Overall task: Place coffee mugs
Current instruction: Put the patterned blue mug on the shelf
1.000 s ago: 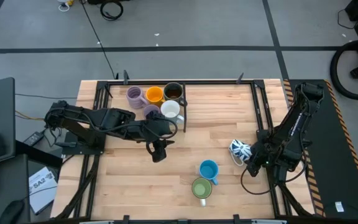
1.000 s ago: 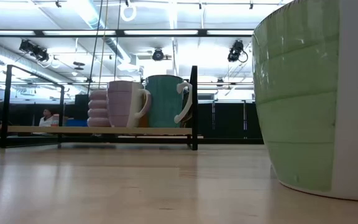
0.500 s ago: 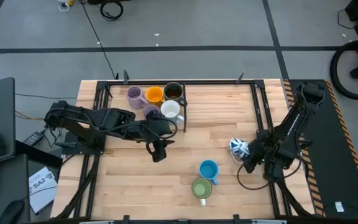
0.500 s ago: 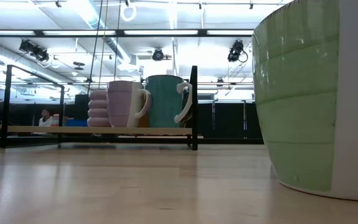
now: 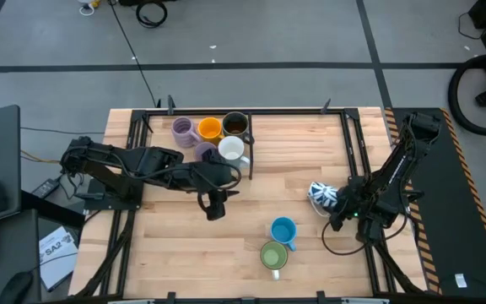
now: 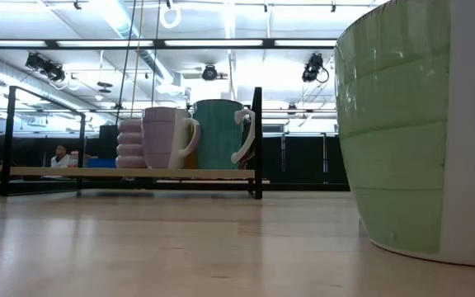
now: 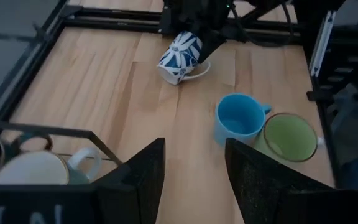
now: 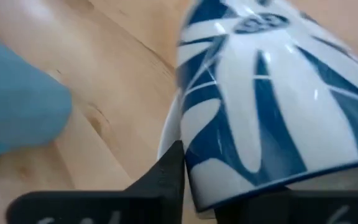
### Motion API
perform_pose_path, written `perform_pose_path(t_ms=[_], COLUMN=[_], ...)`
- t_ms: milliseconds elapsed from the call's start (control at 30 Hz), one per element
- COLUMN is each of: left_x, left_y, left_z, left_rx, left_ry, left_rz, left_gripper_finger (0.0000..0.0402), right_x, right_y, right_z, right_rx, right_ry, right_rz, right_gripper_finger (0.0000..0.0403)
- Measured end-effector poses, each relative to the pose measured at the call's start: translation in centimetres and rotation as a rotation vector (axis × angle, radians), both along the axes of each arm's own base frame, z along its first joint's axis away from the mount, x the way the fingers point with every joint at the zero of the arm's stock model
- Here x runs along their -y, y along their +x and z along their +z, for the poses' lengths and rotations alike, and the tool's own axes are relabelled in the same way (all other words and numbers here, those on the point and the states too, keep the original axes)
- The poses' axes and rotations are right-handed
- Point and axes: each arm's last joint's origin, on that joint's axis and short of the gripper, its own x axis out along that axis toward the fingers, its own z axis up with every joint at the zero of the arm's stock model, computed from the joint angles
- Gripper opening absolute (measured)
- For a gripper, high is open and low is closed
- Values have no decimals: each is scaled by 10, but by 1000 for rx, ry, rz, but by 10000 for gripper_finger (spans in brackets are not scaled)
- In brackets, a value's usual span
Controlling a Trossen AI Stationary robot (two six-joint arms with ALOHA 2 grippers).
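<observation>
Overhead and wrist views of a wooden surface (image 5: 294,169) with two arms at work. The right claw (image 5: 337,205) sits near the right edge of the surface, its fingers closed on the rim of the white mug with blue pattern (image 5: 322,195); in the left wrist view this mug (image 7: 180,52) is tilted, its handle toward the surface, and whether it touches the wood cannot be told. In the right wrist view a dark finger (image 8: 166,177) presses the outside of the mug's wall (image 8: 272,112).

The left claw (image 5: 213,206) hangs over the middle-left of the surface with its jaws standing apart and nothing between them; its two fingers (image 7: 138,180) frame the left wrist view.

A black-framed rack (image 5: 249,145) at the far edge of the surface, toward its left corner, holds five mugs: a purple mug (image 5: 182,129), an orange mug (image 5: 209,128), a dark grey mug (image 5: 235,124), a second purple mug (image 5: 206,153) and a white mug (image 5: 231,149).

The blue mug (image 5: 283,230) and the green mug (image 5: 273,255) stand upright, touching or nearly so, close to the near edge of the surface.
</observation>
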Motion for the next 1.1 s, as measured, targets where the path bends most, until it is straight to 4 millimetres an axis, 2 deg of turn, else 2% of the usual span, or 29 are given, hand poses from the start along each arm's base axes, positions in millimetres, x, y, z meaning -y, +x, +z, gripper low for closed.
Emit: perform_pose_path(t_ms=[133, 267, 467, 767, 933, 1100], left_x=[0, -5, 1, 8, 8, 7], left_y=[-2, -18, -40, -75, -93, -102], left_z=[-1, 5, 4, -65, -102, -134], left_rx=[-23, -61, -87, 21, 80, 142], left_ry=[61, 74, 119, -6, -76, -124], left_rz=[-44, -35, -6, 27, -2, -32], left_gripper_finger=[174, 174, 174, 174, 174, 174], right_x=[-1, -4, -13, -18, -10, 3], right_y=[2, 4, 12, 34, 51, 70], right_z=[1, 7, 29, 86, 127, 164], right_rx=[46, 18, -70, -219, -242, -207], right_ry=[-22, -28, -17, -27, -51, -82], right_rz=[14, 29, 75, 142, 162, 208], right_gripper_finger=[43, 39, 38, 33, 33, 33])
